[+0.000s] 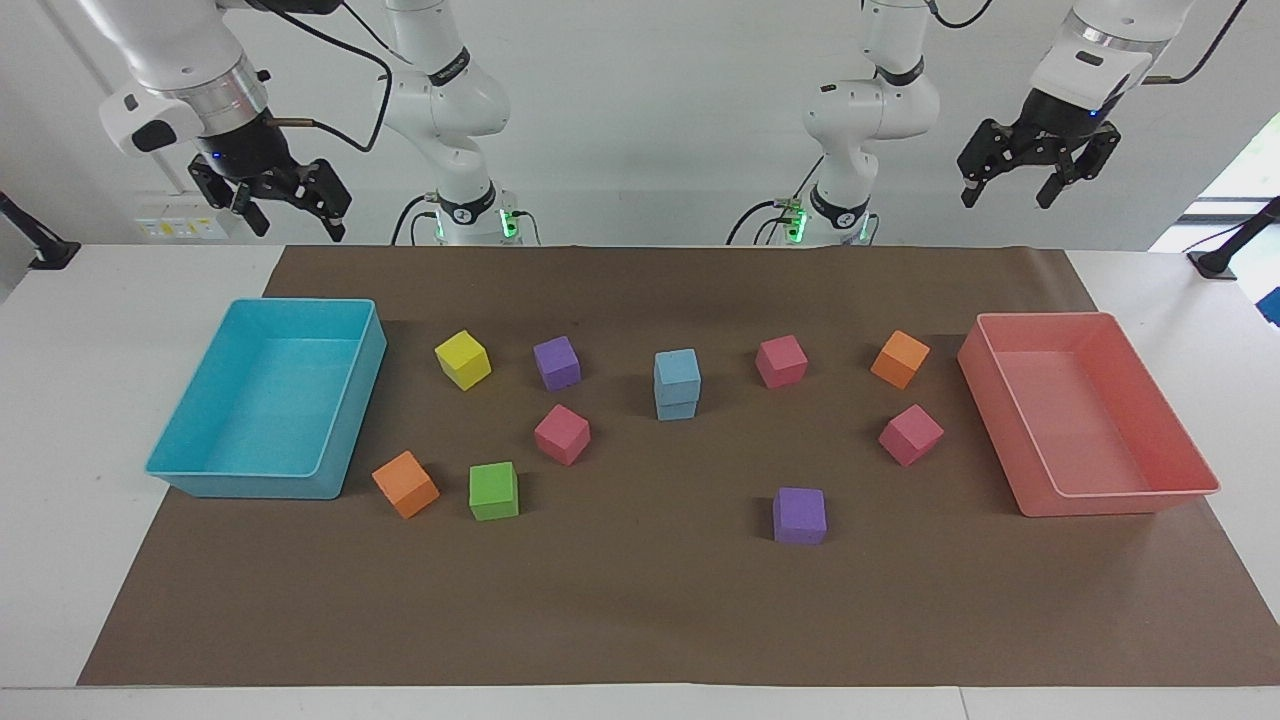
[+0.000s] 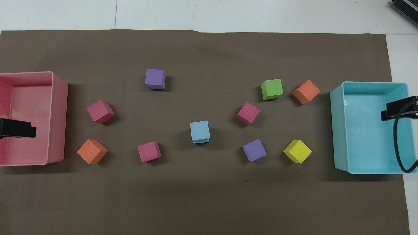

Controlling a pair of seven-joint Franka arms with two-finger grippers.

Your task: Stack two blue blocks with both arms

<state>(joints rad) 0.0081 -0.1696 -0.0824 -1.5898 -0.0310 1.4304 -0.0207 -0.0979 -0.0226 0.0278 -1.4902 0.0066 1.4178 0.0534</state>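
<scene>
Though stacked, blue blocks (image 1: 677, 384) apart from jaws.

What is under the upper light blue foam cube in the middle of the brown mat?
A second light blue foam cube sits under the upper light blue foam cube; its top face is covered, its sides show.

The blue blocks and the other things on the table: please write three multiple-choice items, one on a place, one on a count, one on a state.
1. Where is the second blue block?
A. on the first
B. in the turquoise tray
C. beside the green cube

2. How many pink cubes are there?
A. one
B. three
C. five

3. What do the arms hold?
A. a blue block
B. a purple cube
C. nothing

Key: 1 A, the blue blocks stand stacked; 2 B, three pink cubes lie on the mat; 3 C, the left gripper and right gripper hang empty, jaws open.
</scene>
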